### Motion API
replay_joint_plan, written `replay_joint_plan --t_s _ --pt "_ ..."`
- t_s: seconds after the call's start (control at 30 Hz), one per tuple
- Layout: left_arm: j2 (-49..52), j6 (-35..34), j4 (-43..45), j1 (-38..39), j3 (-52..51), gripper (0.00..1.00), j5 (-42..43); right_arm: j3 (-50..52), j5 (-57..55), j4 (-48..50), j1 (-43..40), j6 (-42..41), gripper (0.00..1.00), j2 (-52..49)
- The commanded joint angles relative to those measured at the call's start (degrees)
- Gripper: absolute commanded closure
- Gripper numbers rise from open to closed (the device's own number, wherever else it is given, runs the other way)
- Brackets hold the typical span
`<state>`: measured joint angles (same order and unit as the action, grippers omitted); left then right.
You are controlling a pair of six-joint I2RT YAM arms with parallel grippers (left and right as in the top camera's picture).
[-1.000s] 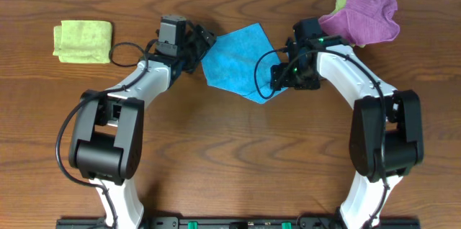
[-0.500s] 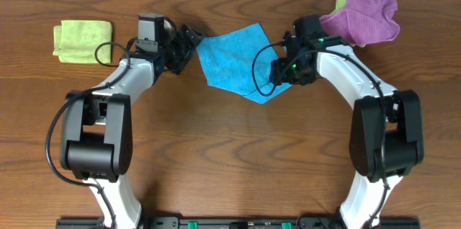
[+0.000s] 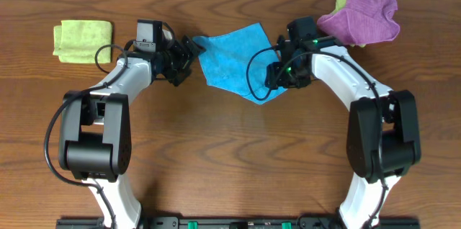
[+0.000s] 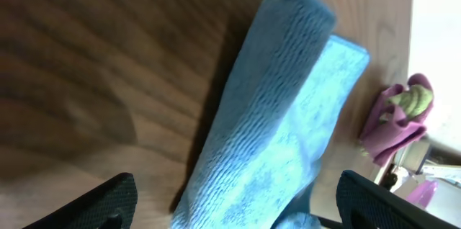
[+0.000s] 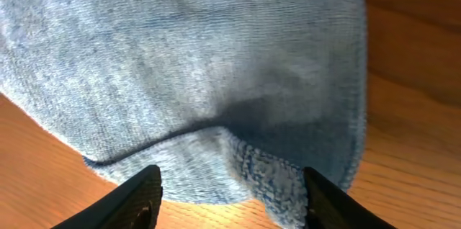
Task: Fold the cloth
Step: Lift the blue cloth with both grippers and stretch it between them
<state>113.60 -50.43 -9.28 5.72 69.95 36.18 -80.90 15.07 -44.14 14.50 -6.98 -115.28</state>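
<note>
Two hands bracket the cloth (image 3: pixel 234 60), which lies flat on the counter (image 3: pixel 230 150) just toward 12 o'clock of its centre, set as a skewed diamond with one corner pointing to 5 o'clock.

At the cloth's 9 o'clock edge, the left hand (image 3: pixel 187 60) stands with its jaws wide apart and holds nothing. In the left wrist view that edge looks doubled over into a soft roll, running ahead between the spread fingers. I judge this hand is posted there to catch or steady that side.

At the 4 o'clock corner, the right hand (image 3: pixel 276 78) is low over the fabric. Its fingers (image 5: pixel 140 196) stand apart astride the hemmed corner, and a small ridge of cloth bunches between them. A gap shows on only one side of the ridge, so nothing is clamped yet. This looks like the start of a pinch, to lift the corner and carry it across.

Toward 6 o'clock the bare wood is wide and open, giving free room to drag or swing. Toward 1 o'clock the purple cloth (image 3: pixel 360 14) sits close behind the right arm's wrist and could snag on a pull-back. The light green cloth (image 3: pixel 83 40) lies at 10 o'clock, well apart from the work.
</note>
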Motion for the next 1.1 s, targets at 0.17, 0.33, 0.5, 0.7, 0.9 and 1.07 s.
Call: replay_joint_plan --t_s 0.17,0.33,0.5,0.7,0.9,1.07 --pt "-0.2 6.6 -8.5 -1.7 1.1 0.2 5.3 0.3 0.9 -0.3 0.6 0.4 0.99 -3.0" --pt "-0.6 11.2 -15.3 -2.0 1.1 0.24 5.4 -2.7 2.6 -3.7 0.5 -0.6 0.99 -0.7" --pt "-0.9 11.9 -19.8 -1.5 1.1 0.24 6.6 -12.0 3.2 -8.1 0.6 -8.1 0.99 4.5" --pt "-0.9 11.3 -20.6 1.7 1.1 0.24 8.9 -22.7 -6.4 -10.0 1.6 -13.3 0.99 9.4" --pt "-0.9 6.4 -17.5 8.8 1.1 0.23 8.1 -24.3 -8.5 -11.1 2.0 -12.7 0.99 9.2" --pt "-0.9 2.0 -12.9 12.7 1.1 0.22 7.1 -24.3 -13.3 -11.5 2.0 -12.7 0.99 8.4"
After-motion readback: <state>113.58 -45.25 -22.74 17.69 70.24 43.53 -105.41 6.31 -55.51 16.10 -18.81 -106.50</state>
